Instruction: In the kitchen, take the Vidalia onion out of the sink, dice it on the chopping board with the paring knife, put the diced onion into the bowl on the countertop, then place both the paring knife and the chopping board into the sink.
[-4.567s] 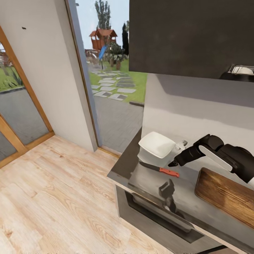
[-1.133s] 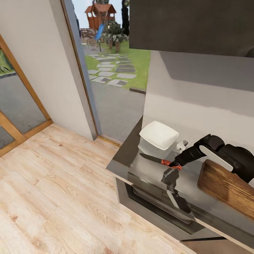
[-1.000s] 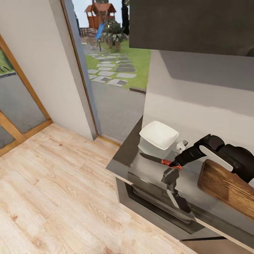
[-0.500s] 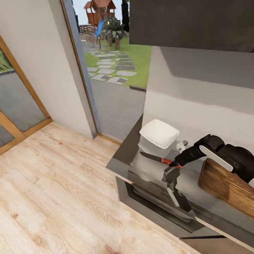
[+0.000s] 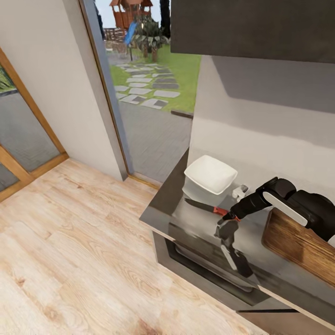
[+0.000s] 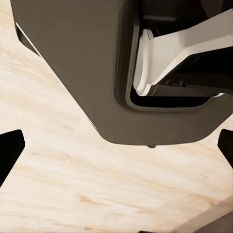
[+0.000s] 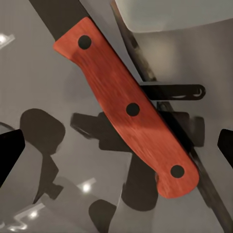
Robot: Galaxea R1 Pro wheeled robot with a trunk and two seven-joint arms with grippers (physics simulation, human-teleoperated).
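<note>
The paring knife (image 5: 208,207) lies on the glossy grey countertop (image 5: 173,204), just in front of the white bowl (image 5: 210,174). My right gripper (image 5: 231,217) is low over the knife's handle end. In the right wrist view the reddish handle (image 7: 131,109) with three rivets runs between the fingertips (image 7: 9,150) of my right gripper (image 7: 116,148), which stand wide apart, open. The chopping board (image 5: 298,246) lies to the right, partly under my right forearm. My left gripper (image 6: 116,145) is open over wooden floor. The onion and the sink are out of view.
The countertop ends at its left edge (image 5: 160,195) beside a tall glass door (image 5: 149,93) onto a garden. A dark wall cabinet (image 5: 251,28) hangs above. Dark cabinet fronts (image 5: 209,272) lie below the counter. Light wooden floor (image 5: 70,242) spreads to the left.
Since 4.6 s ago my right gripper has come down onto the knife's handle end. Over the last second the head view has shifted slightly; arm and knife hold still.
</note>
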